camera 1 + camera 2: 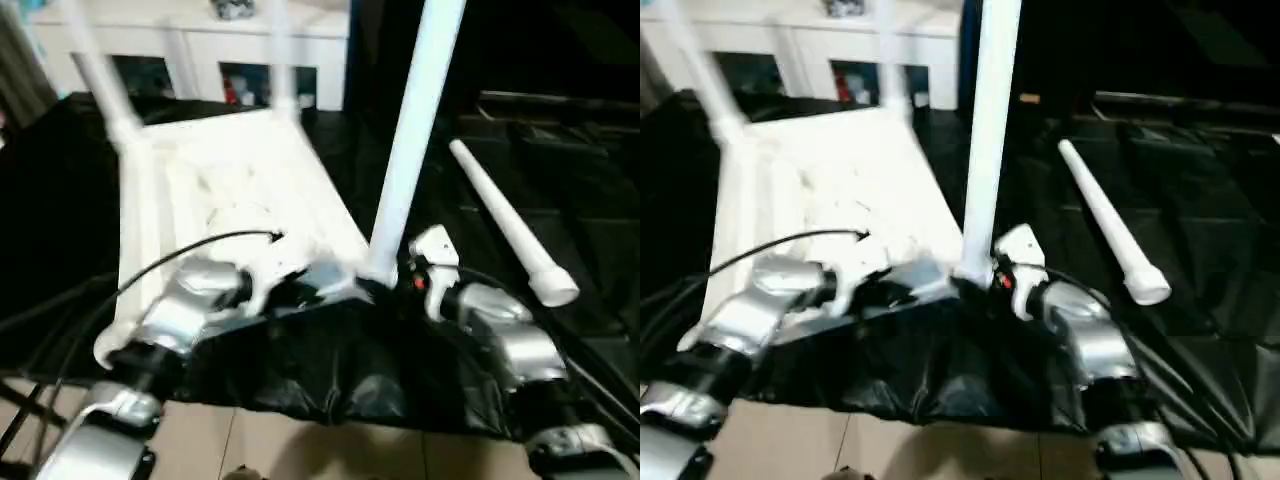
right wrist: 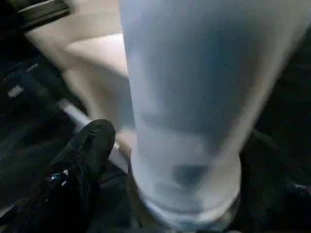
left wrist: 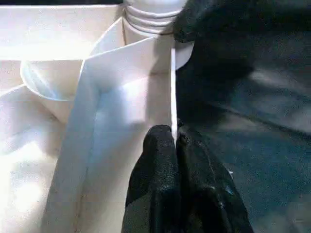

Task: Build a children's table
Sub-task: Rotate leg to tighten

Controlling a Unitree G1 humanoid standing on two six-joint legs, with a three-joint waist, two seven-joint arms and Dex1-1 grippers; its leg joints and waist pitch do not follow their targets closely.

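Table rim (image 3: 172, 87) pinched in left end effector (image 3: 176, 141).

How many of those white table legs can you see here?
4. Three stand in the upturned table top: far-left corner, far-right corner, near-right corner. One loose leg lies on the black sheet to the right.

Lighting: strong from above, uneven. The upturned table top (image 1: 230, 190) is blown out to near-featureless white; the black sheet (image 1: 330, 380) beneath it stays dim, with soft sheen on its folds. Silver forearms (image 1: 520, 350) carry bright highlights. Blur: head views are smeared throughout, and the far legs (image 1: 105, 75) streak. Right wrist view: the near leg (image 2: 194, 111) is out of focus, bluish. Left wrist view: sharper, the rim (image 3: 172, 92) crisp, shadow beside it.
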